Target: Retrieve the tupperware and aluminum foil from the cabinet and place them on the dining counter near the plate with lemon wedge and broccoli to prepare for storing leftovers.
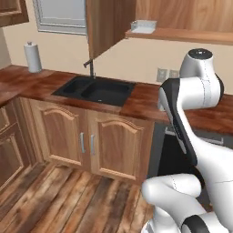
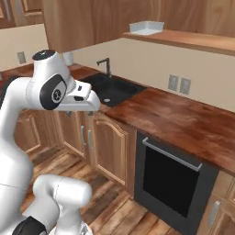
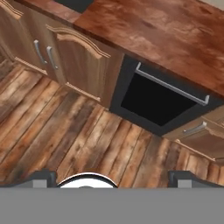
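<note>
I saw the gripper [image 3: 113,178] spread wide, empty, over the floor [image 3: 65,131]. The tupperware [image 1: 144,26] sat on the cabinet [image 1: 182,34] shelf; both base views showed the paper towel roll [image 1: 32,57].

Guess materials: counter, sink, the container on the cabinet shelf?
Counter: reddish-brown wood, polished, with grain streaks and a soft sheen. Sink: matte black, possibly composite or coated metal; no glare. Container: pale, slightly translucent, likely plastic; too small to be sure.
</note>
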